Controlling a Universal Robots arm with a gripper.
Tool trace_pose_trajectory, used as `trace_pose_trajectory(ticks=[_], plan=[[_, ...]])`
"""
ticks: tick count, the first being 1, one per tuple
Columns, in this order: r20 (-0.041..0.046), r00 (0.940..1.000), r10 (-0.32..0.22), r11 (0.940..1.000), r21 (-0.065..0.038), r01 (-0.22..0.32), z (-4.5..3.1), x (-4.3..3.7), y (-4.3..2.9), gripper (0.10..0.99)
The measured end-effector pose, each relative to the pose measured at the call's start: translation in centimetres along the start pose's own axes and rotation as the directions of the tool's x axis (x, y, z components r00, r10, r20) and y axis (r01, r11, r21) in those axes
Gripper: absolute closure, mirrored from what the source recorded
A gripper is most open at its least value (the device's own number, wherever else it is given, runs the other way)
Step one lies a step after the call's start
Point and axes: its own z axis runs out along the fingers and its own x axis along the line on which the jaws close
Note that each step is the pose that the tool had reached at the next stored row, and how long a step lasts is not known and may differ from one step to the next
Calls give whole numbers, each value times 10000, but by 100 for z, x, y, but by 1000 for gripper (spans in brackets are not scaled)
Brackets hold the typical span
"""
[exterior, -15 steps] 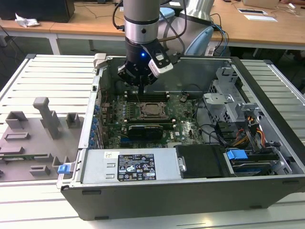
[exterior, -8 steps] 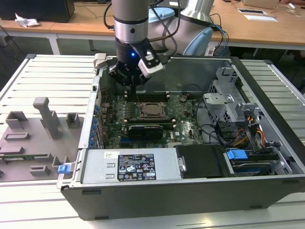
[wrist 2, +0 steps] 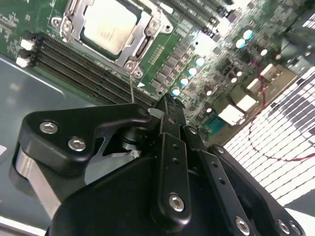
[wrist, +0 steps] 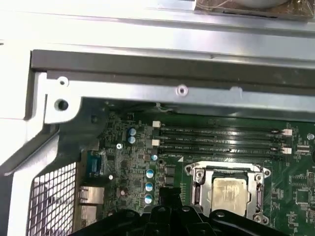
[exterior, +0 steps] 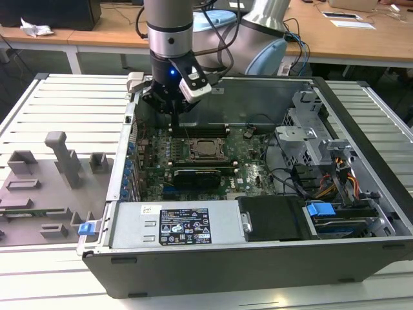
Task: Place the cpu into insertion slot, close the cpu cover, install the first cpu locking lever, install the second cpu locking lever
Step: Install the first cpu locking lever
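Right, the gripper (wrist 2: 170, 105) hangs inside the open computer case (exterior: 258, 271), jaws pressed together and pinching nothing I can see, tip near the memory slots (wrist: 221, 131) just beside the cpu (wrist 2: 109, 24). The cpu lies flat on the green motherboard (exterior: 251, 165), with the cpu cover (wrist 2: 147, 37) down around it. A thin lever (wrist 2: 131, 88) sticks up from the cover's corner, near the jaws.

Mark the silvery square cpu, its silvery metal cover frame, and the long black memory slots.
silvery square cpu (wrist: 229, 194): first wrist view, metal top.
silvery cover frame (wrist: 224, 170): first wrist view, one bar.
black memory slots (wrist: 221, 141): first wrist view, mid-length.
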Motion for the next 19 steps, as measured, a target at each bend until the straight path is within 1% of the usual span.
trace_pose_trajectory(ticks=[2,3,5,6,7,9,13,14,16,18,19], plan=[[-1,10000,-1,10000,1,1,14,-2,39,980],[-1,10000,1,10000,0,-1,30,-7,82,980],[-2,10000,0,10000,3,0,38,-25,114,980],[-3,10000,-2,10000,9,2,40,-42,127,980],[-3,10000,-2,10000,18,2,43,-75,140,980],[-3,10000,-1,10000,35,1,46,-125,152,980],[-5,10000,0,10000,62,0,53,-217,151,980],[-5,10000,-2,10000,86,2,63,-311,155,980],[-7,10000,1,10000,94,-1,87,-458,156,980],[-7,10000,0,10000,94,0,93,-483,153,980],[4,10000,5,10000,-97,-5,95,-485,154,980]])
